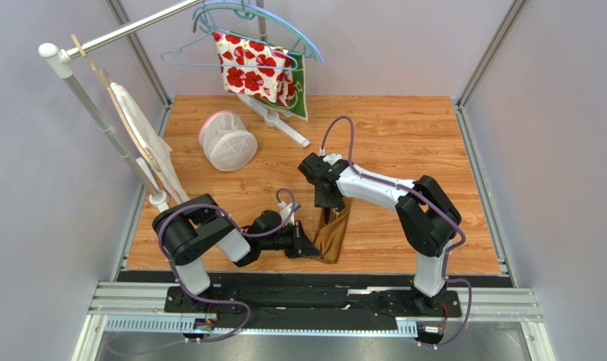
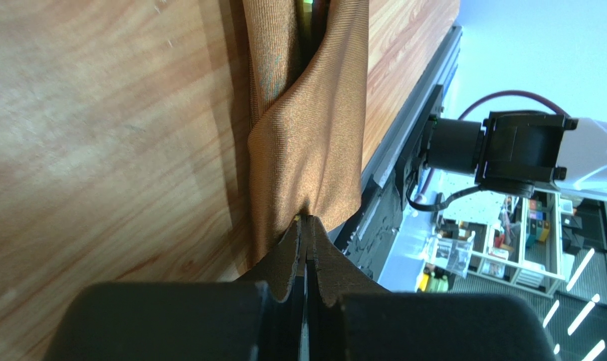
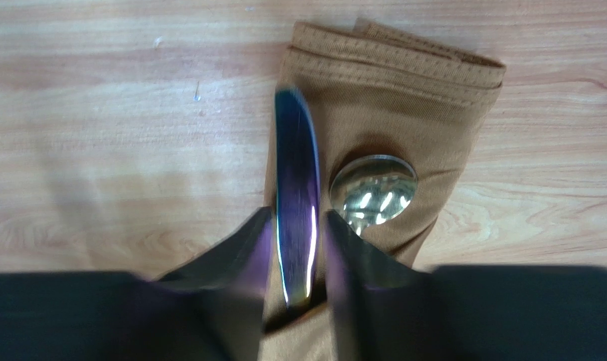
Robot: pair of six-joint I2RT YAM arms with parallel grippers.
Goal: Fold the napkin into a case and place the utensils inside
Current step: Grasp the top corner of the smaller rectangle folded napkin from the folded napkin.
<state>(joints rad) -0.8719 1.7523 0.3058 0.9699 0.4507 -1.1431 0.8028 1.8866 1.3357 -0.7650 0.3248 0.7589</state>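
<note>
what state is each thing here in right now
napkin: folded narrow, one end pinched
left tool: shut on napkin
right tool: open around knife
knife: released, blade on napkin
spoon: bowl lying on napkin, handle hidden
floral cloth: hanging up

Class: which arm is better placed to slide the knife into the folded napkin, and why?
Right. The right gripper is open around the knife on the napkin, beside the spoon. The left gripper is shut on the napkin's near end, likely steadying it.
</note>
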